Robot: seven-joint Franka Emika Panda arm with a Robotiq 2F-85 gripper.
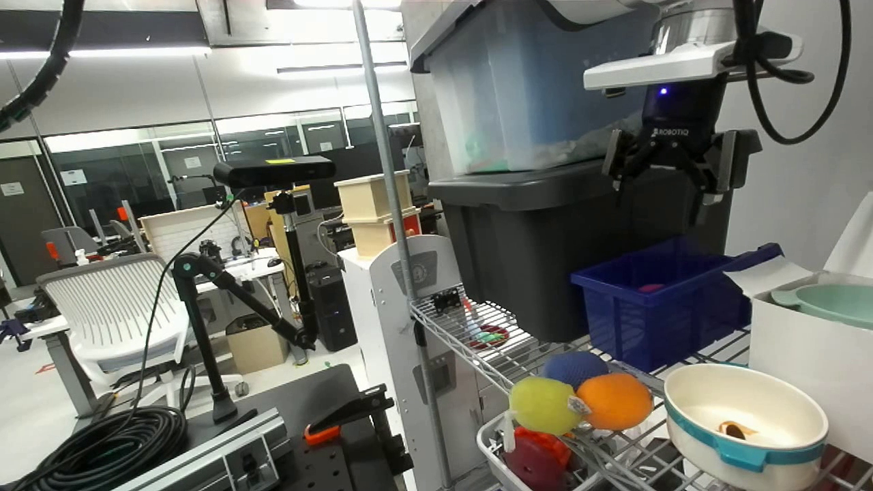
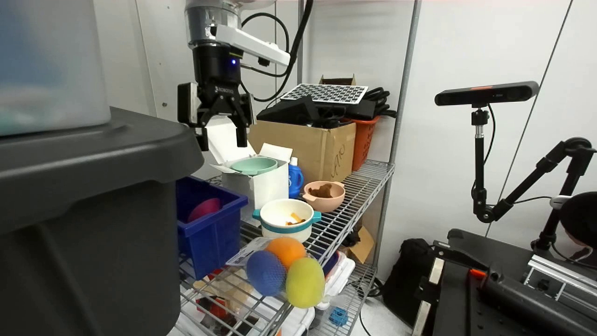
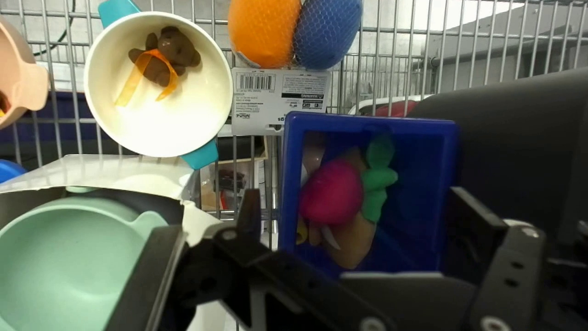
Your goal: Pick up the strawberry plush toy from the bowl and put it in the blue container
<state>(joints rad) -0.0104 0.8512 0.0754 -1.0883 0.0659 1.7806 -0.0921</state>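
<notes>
A: Seeing the Robotiq gripper (image 2: 223,138)?
B: Yes. Looks spread wide, with the deep-blue crate (image 1: 648,329) below at 6 o'clock in both exterior views.
A: See the pink strawberry plush (image 3: 331,193)?
B: Yes, sitting inside that crate, off its middle toward 9 o'clock in wrist view.
A: And the teal-handled cream bowl (image 3: 161,131)?
B: At 10 o'clock from the crate there, holding a brown toy bear (image 3: 178,49).

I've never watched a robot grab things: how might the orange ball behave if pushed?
The orange ball would probably roll, being rounded. It may shove the blue ball touching it. That neighbour's netting might snag, slowing both.
</notes>
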